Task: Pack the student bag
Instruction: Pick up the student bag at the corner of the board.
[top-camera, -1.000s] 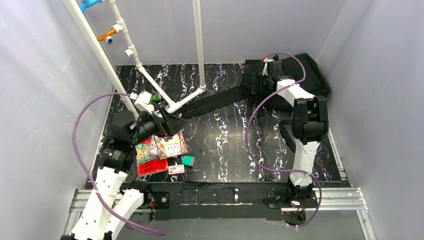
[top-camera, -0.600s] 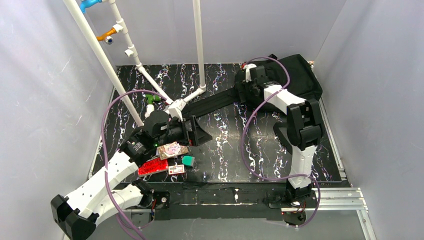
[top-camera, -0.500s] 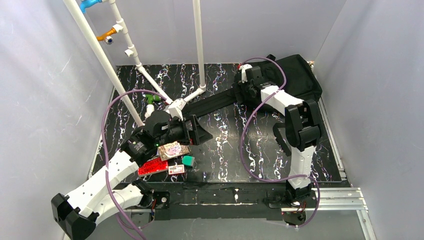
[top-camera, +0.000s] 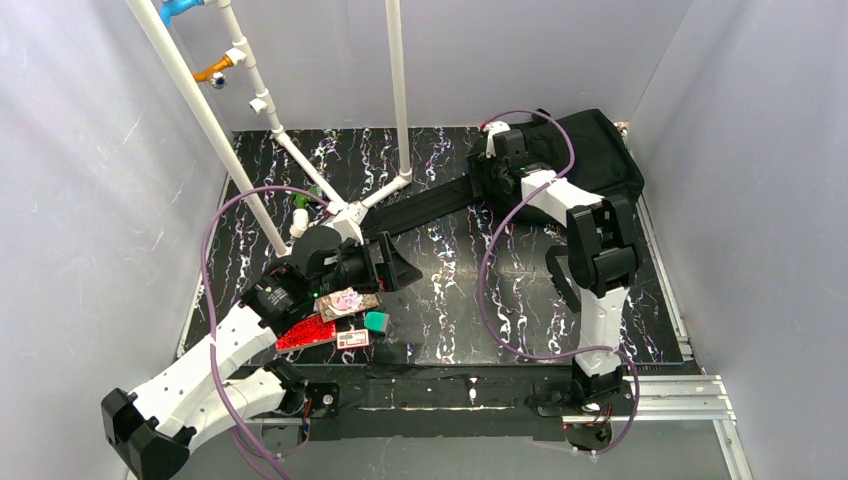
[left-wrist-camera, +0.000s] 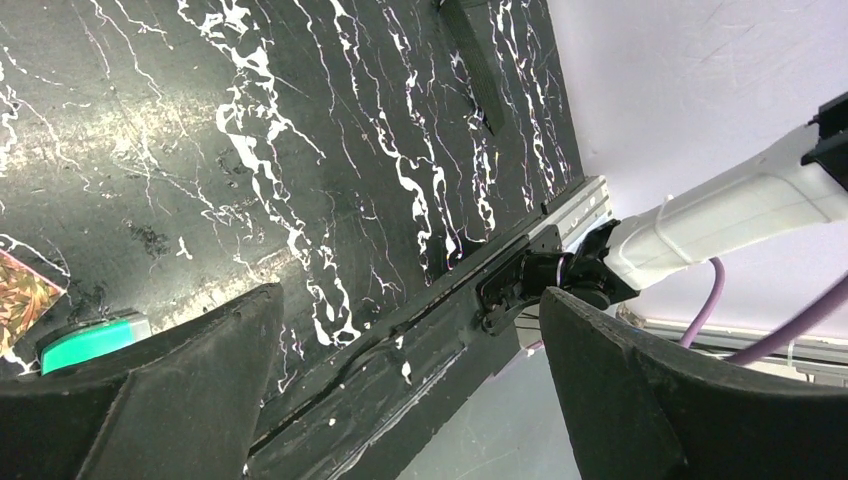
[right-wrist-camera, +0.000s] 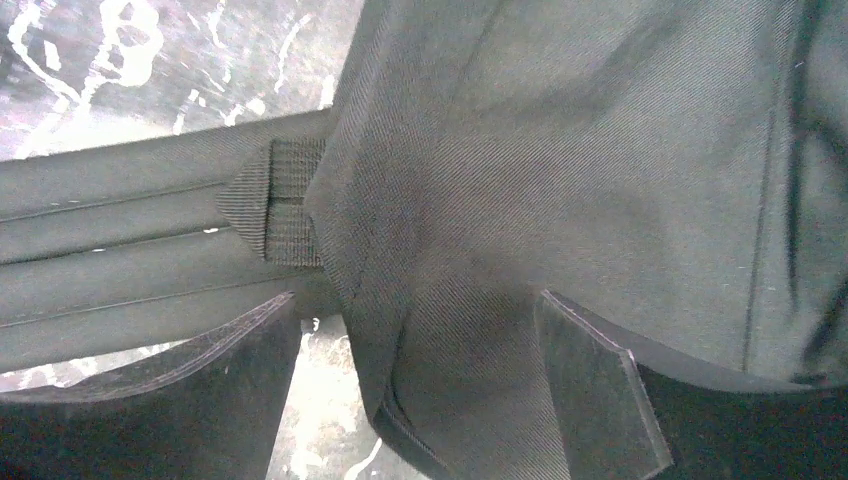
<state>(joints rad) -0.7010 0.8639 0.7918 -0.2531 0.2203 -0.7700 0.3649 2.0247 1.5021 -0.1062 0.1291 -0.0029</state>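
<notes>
Well back in the far right corner of the table (top-camera: 450, 300) lies the bag (top-camera: 600, 150) — black, soft and slumped low beside the side wall. Its straps (top-camera: 425, 205) run out from its left edge, flat on the table, toward the foot of the pipe frame (top-camera: 345, 212), and their end lies just beside the white joint there. The right gripper (top-camera: 497, 172) sits low at the bag's left edge, where the straps meet the body. In the right wrist view its fingers (right-wrist-camera: 190, 400) stand spread wide, one on each side of a fold of bag fabric. The fabric corner lies between them; whether either finger touches it I cannot tell. A webbing tab (right-wrist-camera: 270, 200) joins the straps to the body just above the left-hand finger in that view.

The left gripper (top-camera: 392, 268) is well apart from the bag's body, out over the middle-left of the table, near the strap ends. Its fingers are spread too, with nothing between them — only bare table and the near rail (left-wrist-camera: 570, 210) show in the gap. Just beside it, toward the near edge, a green block (top-camera: 376, 321), a patterned packet (top-camera: 347, 301), a red packet (top-camera: 305, 333) and a small card (top-camera: 353, 339) lie close together.
</notes>
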